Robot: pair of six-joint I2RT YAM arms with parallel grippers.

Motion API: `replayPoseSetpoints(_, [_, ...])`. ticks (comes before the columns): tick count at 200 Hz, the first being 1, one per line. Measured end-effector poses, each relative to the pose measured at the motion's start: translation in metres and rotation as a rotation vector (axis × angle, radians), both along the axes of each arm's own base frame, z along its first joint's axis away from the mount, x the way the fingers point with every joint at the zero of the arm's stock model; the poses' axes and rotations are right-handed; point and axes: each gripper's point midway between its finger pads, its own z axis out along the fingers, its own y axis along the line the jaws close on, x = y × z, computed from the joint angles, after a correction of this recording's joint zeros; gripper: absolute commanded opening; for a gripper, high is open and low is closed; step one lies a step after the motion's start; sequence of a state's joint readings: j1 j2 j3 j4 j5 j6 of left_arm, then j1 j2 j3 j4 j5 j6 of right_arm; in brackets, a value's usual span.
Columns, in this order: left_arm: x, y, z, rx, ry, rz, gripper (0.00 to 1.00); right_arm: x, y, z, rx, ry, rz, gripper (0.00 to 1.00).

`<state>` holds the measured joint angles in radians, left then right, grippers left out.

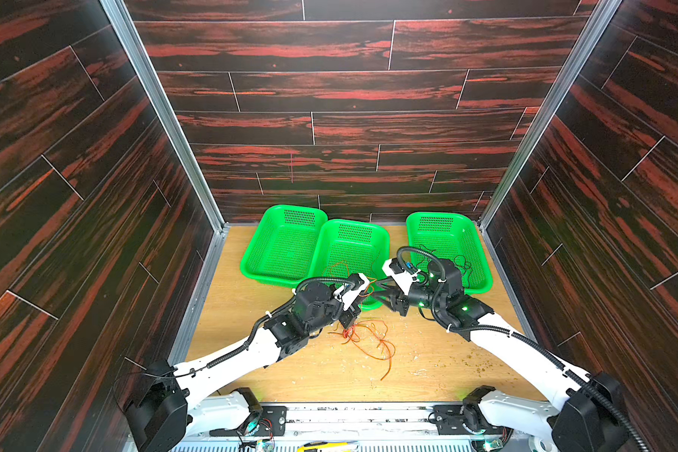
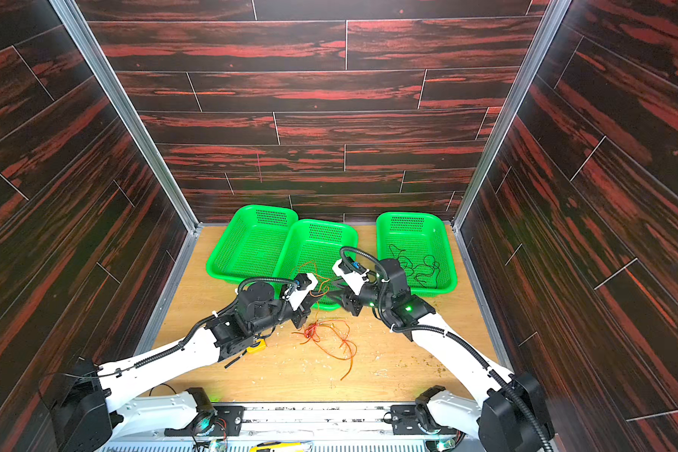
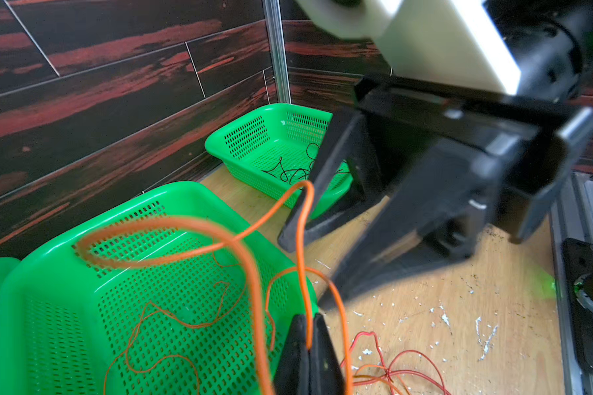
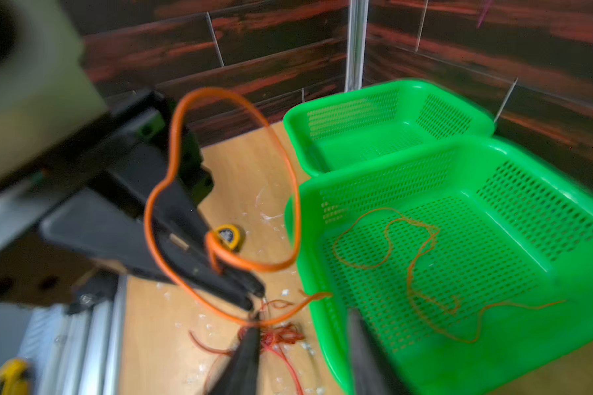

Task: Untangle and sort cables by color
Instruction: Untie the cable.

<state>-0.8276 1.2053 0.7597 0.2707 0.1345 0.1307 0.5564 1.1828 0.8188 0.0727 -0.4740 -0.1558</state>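
Closest to the robot, a loose knot of red and orange cables [image 1: 363, 338], thin and glossy, lies on the pale wood-grain surface [image 1: 310, 379], which is scattered with white crumbs. One orange tail runs out of the knot and points toward the front edge. A yellow tape measure [image 4: 228, 236] sits by the left arm and is mostly hidden under it in a top view.

Just above the knot, the left end effector [image 3: 309, 337] has its black fingers pressed together on an orange cable [image 3: 300, 246]. This cable rises almost straight up from the tips, then makes a wide round loop in the air that leans toward the middle basket [image 1: 355, 222]. The right end effector [image 3: 307, 270] faces it, with its jaws apart by a moderate gap. The held cable bends over one finger [image 3: 326, 164] and passes between the two. I cannot tell if the other finger touches it, because the right wrist view is blurred.

The middle basket is green perforated plastic with rounded corners and holds thin orange cables [image 4: 411, 266] in wavy curls. The end effectors cover its near rim in both top views. The right basket [image 1: 443, 215] holds black cables [image 3: 288, 171], partly behind the right arm. The left basket [image 1: 290, 207] touches the middle one.
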Motion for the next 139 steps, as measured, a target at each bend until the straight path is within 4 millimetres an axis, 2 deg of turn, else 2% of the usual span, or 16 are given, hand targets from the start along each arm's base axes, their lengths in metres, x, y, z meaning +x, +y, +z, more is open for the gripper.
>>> replayPoseSetpoints(27, [0.0,0.0,0.0,0.0,0.0,0.0,0.0,0.0,0.001,0.007,0.037,-0.028,0.0,0.0])
replayPoseSetpoints(78, [0.0,0.0,0.0,0.0,0.0,0.0,0.0,-0.006,-0.006,0.02,0.065,-0.066,-0.02,0.0])
replayPoseSetpoints(83, [0.0,0.0,0.0,0.0,0.001,0.0,0.0,-0.006,-0.007,0.021,0.063,-0.072,-0.024,0.09])
replayPoseSetpoints(92, [0.0,0.0,0.0,-0.002,0.004,-0.003,0.0,-0.008,-0.009,0.022,0.055,-0.076,-0.031,0.38])
replayPoseSetpoints(97, [0.0,0.0,0.0,-0.003,0.005,-0.003,0.0,-0.008,-0.011,0.022,0.049,-0.079,-0.034,0.46])
replayPoseSetpoints(105, [-0.001,0.0,0.0,-0.004,0.007,-0.008,0.0,-0.01,-0.013,0.021,0.037,-0.086,-0.035,0.51])
replayPoseSetpoints(139, [-0.005,-0.001,-0.004,0.002,0.03,-0.037,0.0,-0.02,-0.025,0.007,-0.012,-0.136,-0.044,0.62])
